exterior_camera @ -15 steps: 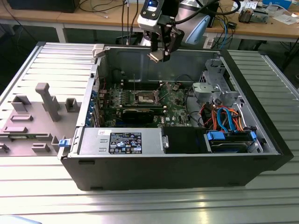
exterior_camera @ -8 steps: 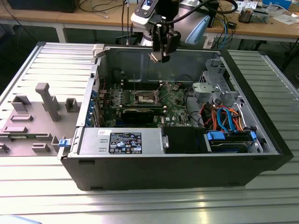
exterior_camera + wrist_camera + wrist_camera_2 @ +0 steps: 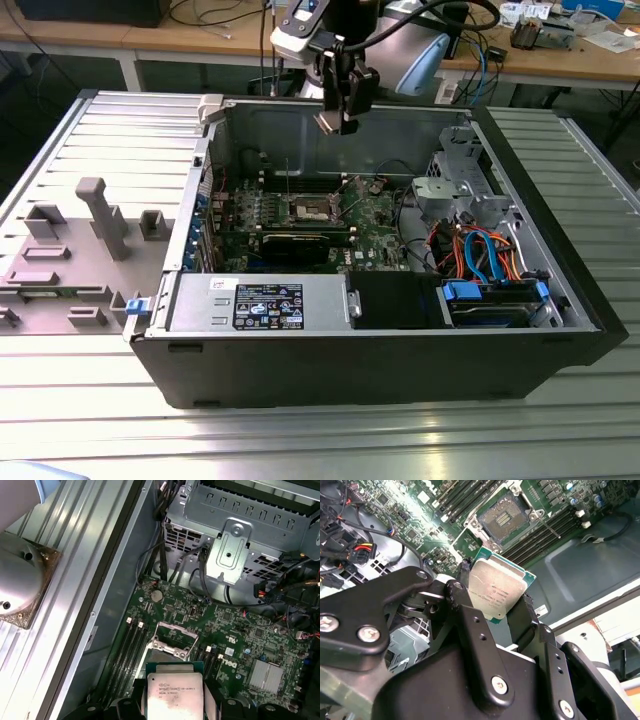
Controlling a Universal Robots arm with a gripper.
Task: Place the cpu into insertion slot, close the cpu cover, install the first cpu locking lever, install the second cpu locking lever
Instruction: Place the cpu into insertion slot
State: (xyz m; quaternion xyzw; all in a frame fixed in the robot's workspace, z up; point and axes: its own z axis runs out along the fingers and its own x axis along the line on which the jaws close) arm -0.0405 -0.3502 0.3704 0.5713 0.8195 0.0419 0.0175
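The arm [image 3: 350,20] hangs wrist-down. Its gripper [image 3: 492,602] pinches the cpu [image 3: 497,592] between black fingers [image 3: 522,617], seemingly by two opposite edges.

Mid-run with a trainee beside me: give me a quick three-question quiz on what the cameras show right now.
1. Multiple choice: the claw is shut on A) a cable, B) the cpu, C) a screwdriver.
2. True or false: the cpu already sits in the slot.
3. Fill in: in the exterior view, the claw hangs ___ the open case.

Key: 1 B. 2 false; the slot's dark centre is bare and the cpu is held apart from it. 3 above.
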